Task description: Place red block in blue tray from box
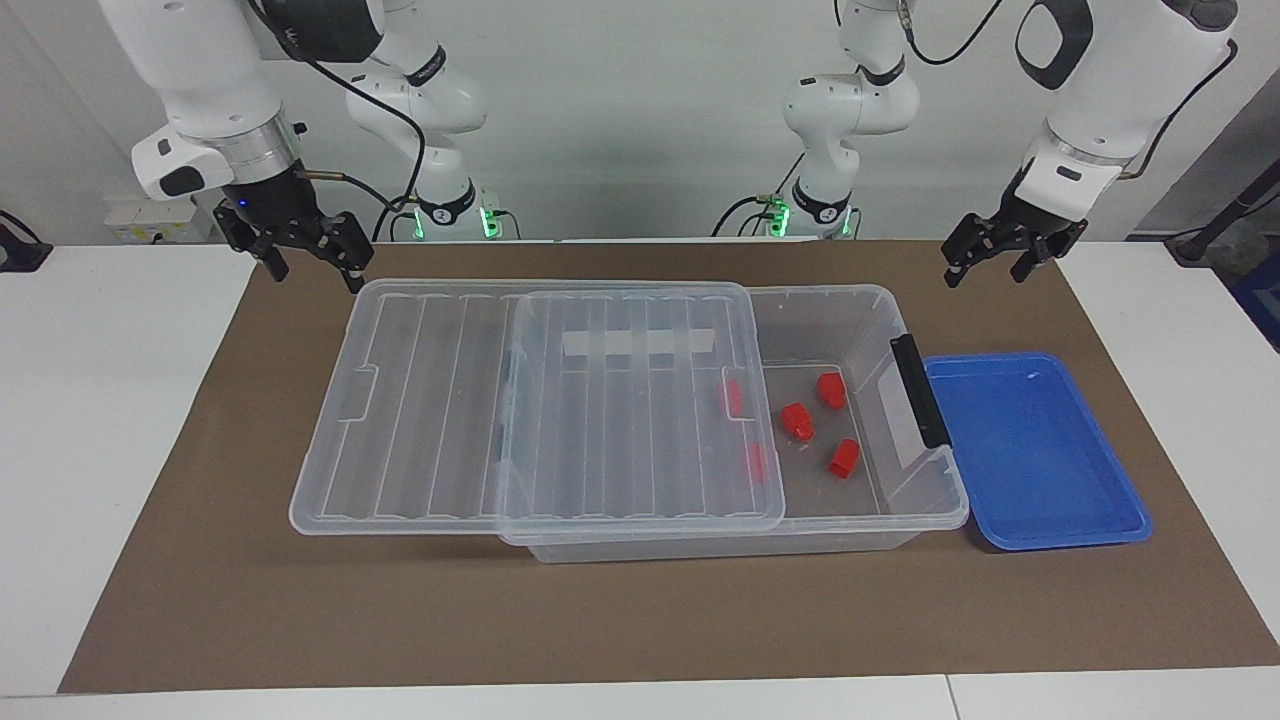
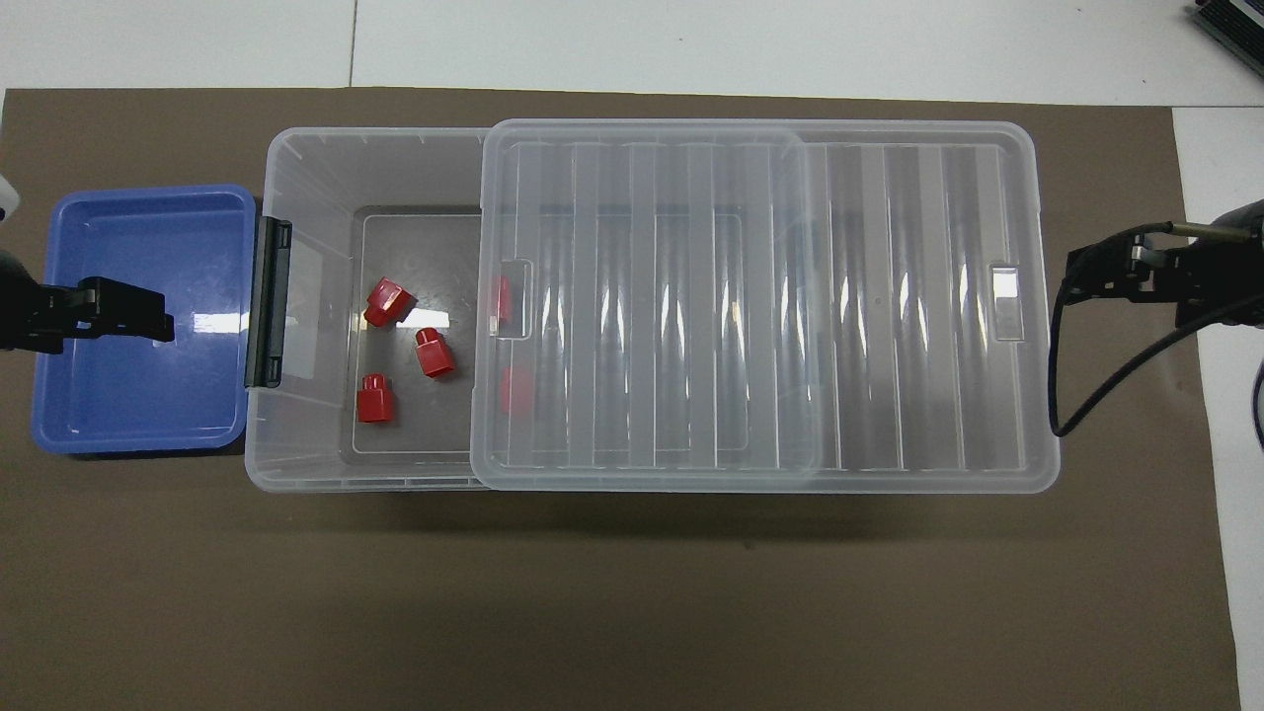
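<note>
The clear box [image 1: 880, 330] [image 2: 306, 168] stands mid-table, its ribbed lid [image 1: 560, 400] [image 2: 889, 296] slid toward the right arm's end. Three red blocks lie uncovered on the box floor [image 1: 830, 390] [image 1: 797, 421] [image 1: 843, 458] [image 2: 388, 300] [image 2: 433, 353] [image 2: 374, 398]. Two more show through the lid's edge. The blue tray [image 1: 1040, 450] [image 2: 138, 395] sits against the box's black latch [image 1: 918, 390]. My left gripper [image 1: 985, 268] [image 2: 128, 311] hangs open and holding nothing in the air around the tray. My right gripper [image 1: 318, 272] [image 2: 1081, 276] hangs open above the lid's outer end.
A brown mat [image 1: 600, 620] covers the table under the box and tray. White tabletop shows at both ends. A white light reflection shows on the lid. A black cable [image 2: 1086, 395] loops from the right wrist.
</note>
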Action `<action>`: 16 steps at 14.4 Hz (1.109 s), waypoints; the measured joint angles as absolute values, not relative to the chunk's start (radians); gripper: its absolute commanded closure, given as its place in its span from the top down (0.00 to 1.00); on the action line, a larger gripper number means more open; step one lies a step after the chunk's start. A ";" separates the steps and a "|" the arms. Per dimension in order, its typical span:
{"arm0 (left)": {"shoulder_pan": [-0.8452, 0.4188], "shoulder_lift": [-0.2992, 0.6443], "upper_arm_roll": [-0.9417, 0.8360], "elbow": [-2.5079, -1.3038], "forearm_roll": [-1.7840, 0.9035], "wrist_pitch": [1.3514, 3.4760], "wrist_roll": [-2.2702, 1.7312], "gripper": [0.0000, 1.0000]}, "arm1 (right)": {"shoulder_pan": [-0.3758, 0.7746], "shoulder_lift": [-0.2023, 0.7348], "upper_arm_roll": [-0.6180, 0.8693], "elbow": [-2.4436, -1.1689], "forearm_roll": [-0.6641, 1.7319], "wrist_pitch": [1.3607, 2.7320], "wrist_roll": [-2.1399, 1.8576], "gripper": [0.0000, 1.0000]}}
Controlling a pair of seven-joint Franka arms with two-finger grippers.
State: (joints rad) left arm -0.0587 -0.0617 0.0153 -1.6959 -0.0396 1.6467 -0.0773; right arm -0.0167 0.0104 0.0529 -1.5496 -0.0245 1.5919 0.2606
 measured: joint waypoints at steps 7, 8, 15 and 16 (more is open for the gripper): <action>-0.059 -0.062 0.016 -1.696 -0.040 1.647 -0.077 1.00 | -0.017 0.011 0.053 -1.550 -0.025 1.592 0.261 1.00; -0.059 -0.062 0.014 -1.696 -0.040 1.647 -0.077 1.00 | -0.017 0.011 0.053 -1.550 -0.025 1.592 0.261 1.00; -0.085 -0.059 0.002 -1.706 -0.035 1.761 -0.252 1.00 | -0.017 0.011 0.053 -1.550 -0.025 1.592 0.261 1.00; -0.107 -0.053 -0.001 -1.709 -0.026 1.779 -0.305 1.00 | -0.017 0.011 0.053 -1.550 -0.025 1.592 0.261 1.00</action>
State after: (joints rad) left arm -0.1071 -0.0526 -0.0005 -1.7094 -0.0263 1.7787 -0.3055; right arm -0.0167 0.0106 0.0529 -1.5496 -0.0245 1.5919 0.2606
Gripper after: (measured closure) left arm 0.000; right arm 0.000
